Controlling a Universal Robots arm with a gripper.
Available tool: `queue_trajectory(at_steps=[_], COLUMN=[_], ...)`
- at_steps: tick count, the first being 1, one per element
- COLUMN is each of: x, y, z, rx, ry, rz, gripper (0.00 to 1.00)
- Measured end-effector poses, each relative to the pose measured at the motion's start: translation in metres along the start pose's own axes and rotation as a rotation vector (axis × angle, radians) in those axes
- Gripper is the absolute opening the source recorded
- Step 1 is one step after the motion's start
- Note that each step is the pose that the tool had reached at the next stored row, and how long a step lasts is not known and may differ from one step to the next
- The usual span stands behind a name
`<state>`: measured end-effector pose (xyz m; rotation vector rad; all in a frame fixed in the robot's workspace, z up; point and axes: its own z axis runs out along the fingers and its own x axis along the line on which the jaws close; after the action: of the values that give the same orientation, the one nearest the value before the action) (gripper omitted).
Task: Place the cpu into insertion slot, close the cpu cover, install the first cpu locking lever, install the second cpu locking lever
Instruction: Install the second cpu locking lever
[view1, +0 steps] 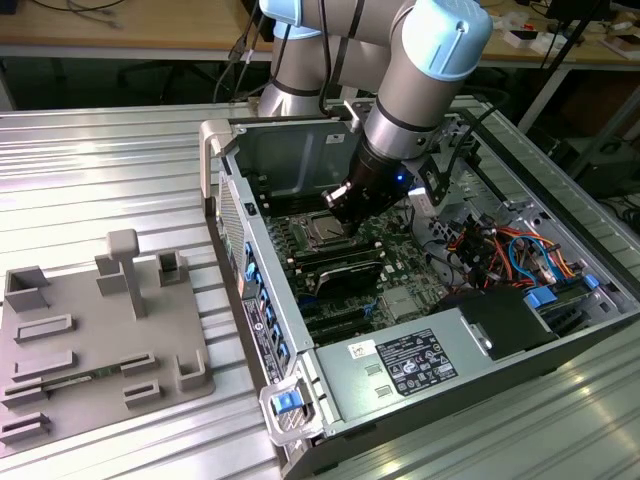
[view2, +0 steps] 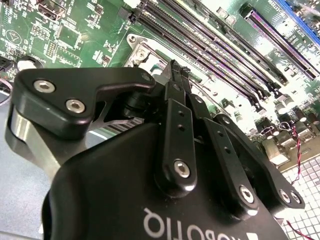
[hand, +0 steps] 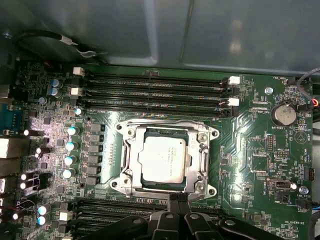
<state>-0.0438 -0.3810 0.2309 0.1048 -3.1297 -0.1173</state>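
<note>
The tool (hand: 178, 201) hangs just over the near edge of the socket, its two fingertips (view2: 176, 67) pressed together into one narrow point, with nothing between them. In the first wrist view that point meets the rim of the cover (hand: 166, 131) at the middle of its near side; whether it truly touches the metal or sits a hair above I cannot tell.

The cpu (hand: 164, 159) lies flat and square inside the slot (hand: 150, 136), and the cover is down over it, its window framing the chip's silver top. So the seating and closing look done, and the work in hand is most likely the first locking lever.

To do that well, the closed tip should bear on the lever wire alone, push it down and then sideways under its catch, and stay clear of the chip's top and the memory slots (hand: 155, 95) beside the socket.

In the exterior view the arm (view1: 420, 70) reaches down into the open case (view1: 260, 330) on the counter (view1: 100, 180).
</note>
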Motion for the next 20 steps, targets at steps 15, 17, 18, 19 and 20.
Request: queue_trajectory(at_steps=[15,17,18,19,20], x=[0.0025,0.0034,0.0039,0.0042,0.0046], y=[-0.0094,-0.0106,-0.0115,-0.0123,-0.0129], z=[0.0022,0.0027,0.0029,0.0029,0.0033], rx=[-0.0565,-0.0533,-0.0492,-0.0428,-0.0407], ry=[-0.0033,-0.003,-0.0029,-0.0023,-0.0022], rz=[0.0,0.0,0.001,0.001,0.001], gripper=[0.11,0.11,0.11,0.11,0.11])
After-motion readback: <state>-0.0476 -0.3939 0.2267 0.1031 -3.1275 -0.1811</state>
